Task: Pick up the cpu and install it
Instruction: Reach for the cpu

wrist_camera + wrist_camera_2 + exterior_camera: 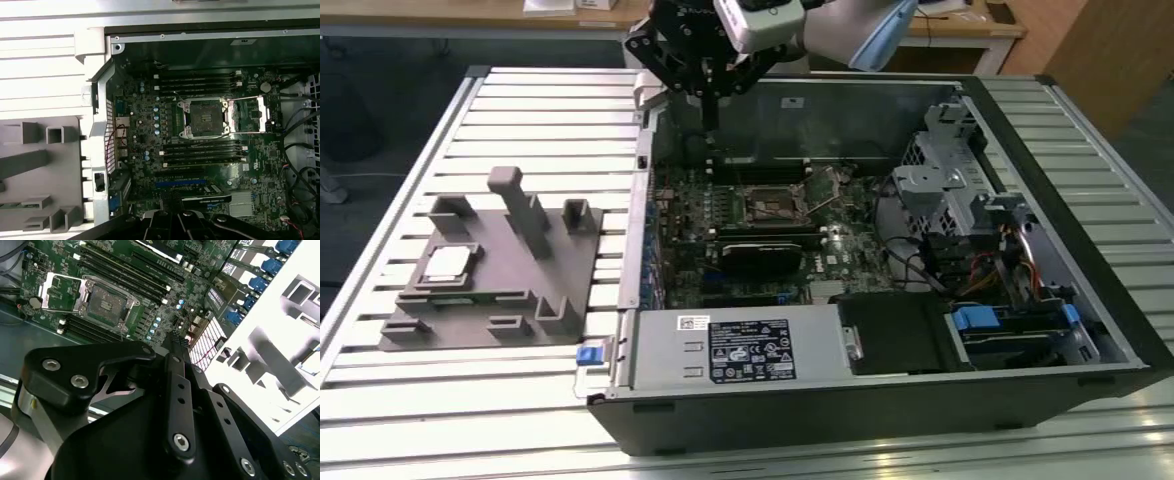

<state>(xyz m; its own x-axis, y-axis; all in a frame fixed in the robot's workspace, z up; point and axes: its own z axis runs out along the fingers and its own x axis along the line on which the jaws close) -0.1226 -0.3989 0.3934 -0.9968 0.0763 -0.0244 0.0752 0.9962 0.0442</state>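
The cpu (447,263) lies flat in a recess of the grey fixture (507,292) on the slatted bench (454,400), outside the open computer case (854,412) toward the exterior view's left, well apart from the tool (710,122), which hangs above the case's far part, fingers closed together, holding nothing.

The pale square cpu (447,263) lies flat on the grey fixture (520,300).

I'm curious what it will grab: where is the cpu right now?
The cpu lies on the grey fixture at the exterior view's left, outside the open computer case.
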